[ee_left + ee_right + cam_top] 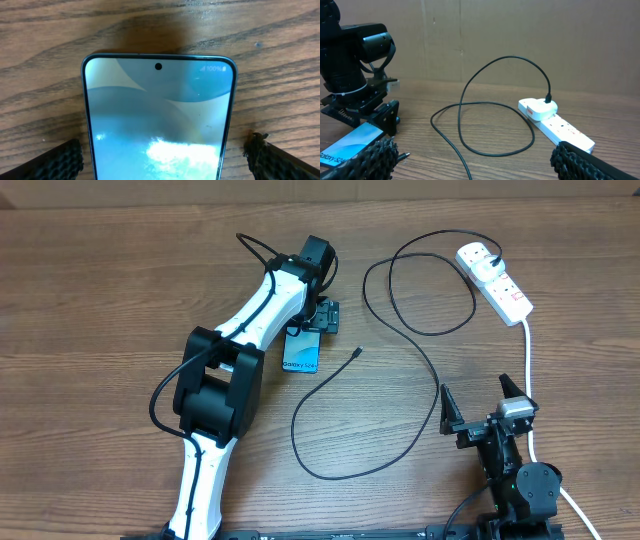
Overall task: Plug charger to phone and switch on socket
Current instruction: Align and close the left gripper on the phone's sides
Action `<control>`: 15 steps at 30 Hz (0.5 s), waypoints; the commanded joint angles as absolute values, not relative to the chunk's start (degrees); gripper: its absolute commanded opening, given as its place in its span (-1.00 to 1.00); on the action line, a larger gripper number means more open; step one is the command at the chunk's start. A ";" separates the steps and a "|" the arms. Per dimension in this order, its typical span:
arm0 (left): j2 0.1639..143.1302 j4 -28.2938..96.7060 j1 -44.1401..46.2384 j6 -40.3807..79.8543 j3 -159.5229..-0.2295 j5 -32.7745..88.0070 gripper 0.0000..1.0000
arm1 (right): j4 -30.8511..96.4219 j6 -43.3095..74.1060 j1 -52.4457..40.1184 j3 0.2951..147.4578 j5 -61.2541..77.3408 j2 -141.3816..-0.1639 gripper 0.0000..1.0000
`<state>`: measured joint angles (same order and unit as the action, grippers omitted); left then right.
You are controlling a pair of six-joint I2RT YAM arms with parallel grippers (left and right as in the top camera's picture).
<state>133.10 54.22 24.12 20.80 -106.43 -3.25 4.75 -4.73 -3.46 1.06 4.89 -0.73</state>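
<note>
The phone [157, 115] lies flat on the tabletop [40, 40] between the 2 spread left fingers [60, 160], at 9 and 3 o'clock. The right fingers [585, 162] gape, holding nothing. The charger [357, 352] tip lies at the phone's 3 o'clock.

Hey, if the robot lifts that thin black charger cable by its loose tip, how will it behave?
Probably floppy: the charger lies in loose loops, so it will likely sag and trail. It looks thin and light, so the connector tip may skid when nudged. Its far end sits in the socket, so pulling could drag that.
</note>
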 commanded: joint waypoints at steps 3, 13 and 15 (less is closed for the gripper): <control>133.78 54.11 24.40 19.92 -106.10 -2.70 0.99 | 4.56 -4.97 -3.75 0.49 4.34 -0.16 1.00; 133.78 54.78 24.40 19.92 -106.10 -2.72 1.00 | 4.58 -4.97 -3.75 0.49 4.34 -0.16 1.00; 133.78 54.76 24.40 19.92 -106.10 -2.72 1.00 | 4.56 -4.97 -3.73 0.49 4.34 -0.16 1.00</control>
